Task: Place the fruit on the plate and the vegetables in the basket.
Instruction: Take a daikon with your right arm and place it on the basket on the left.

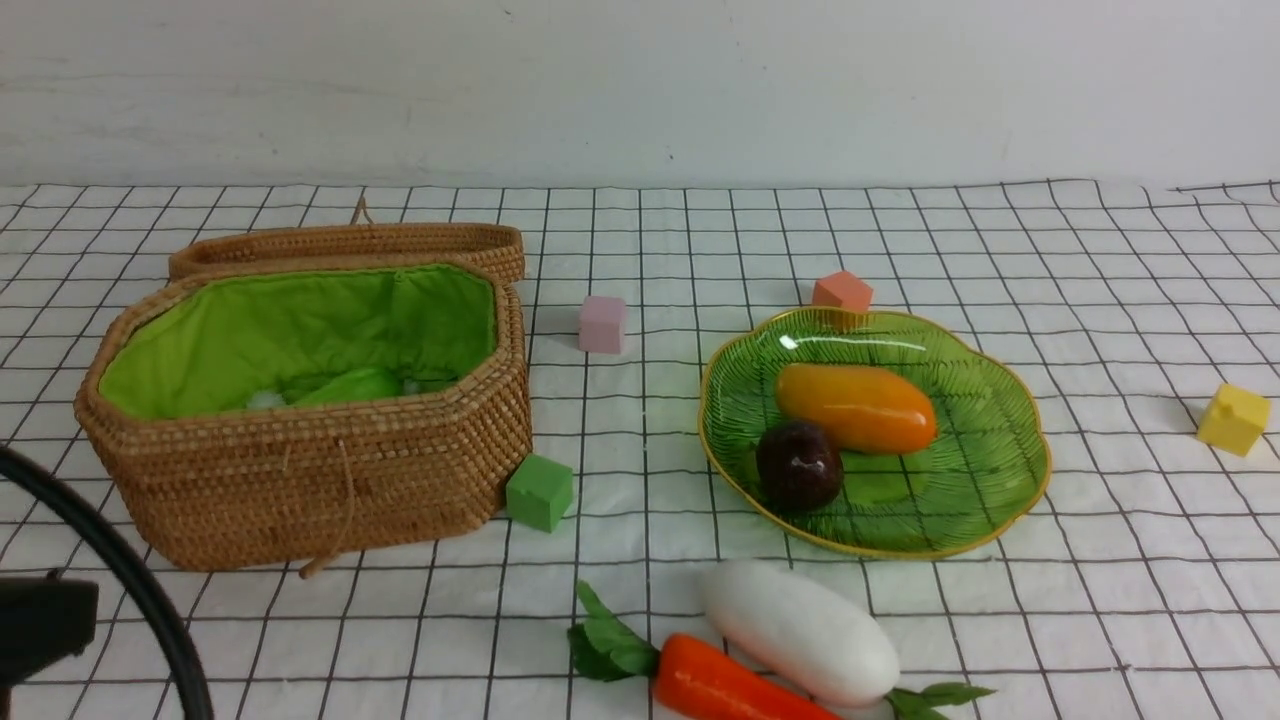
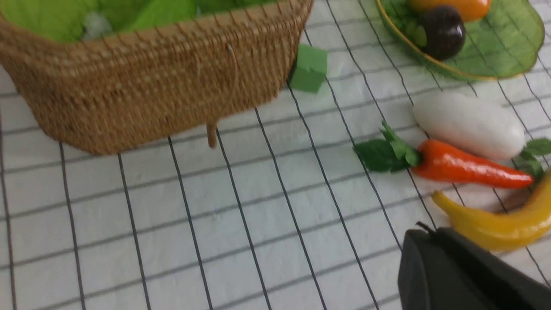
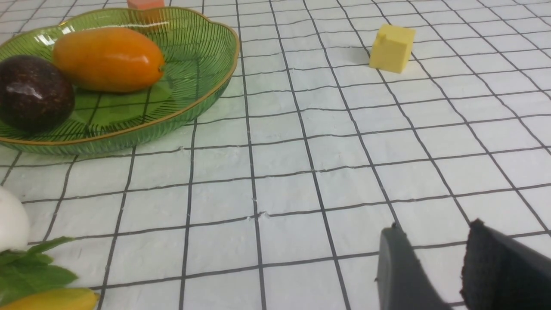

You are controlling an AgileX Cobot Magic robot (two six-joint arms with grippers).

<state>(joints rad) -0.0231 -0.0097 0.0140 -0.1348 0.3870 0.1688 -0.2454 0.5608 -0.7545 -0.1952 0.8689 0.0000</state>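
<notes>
The orange-yellow mango (image 1: 856,407) and the dark purple ball (image 1: 798,464) lie on the green plate (image 1: 985,500). A light green cucumber (image 1: 350,385) rests inside the open wicker basket (image 1: 310,480). On the cloth near the front edge, the white radish (image 1: 800,632) and the orange carrot (image 1: 725,688) lie side by side. My left gripper (image 2: 424,234) hovers over the cloth at the far left, shut and holding nothing. My right gripper (image 3: 434,234) stands open over bare cloth, to the right of the plate (image 3: 206,97), with nothing between its fingers.
A yellow banana-like piece (image 2: 495,224) lies next to the carrot. The basket's lid (image 1: 350,245) leans behind the basket. Small cubes dot the cloth: green (image 1: 540,492), pink (image 1: 602,324), orange (image 1: 842,291), yellow (image 1: 1233,418).
</notes>
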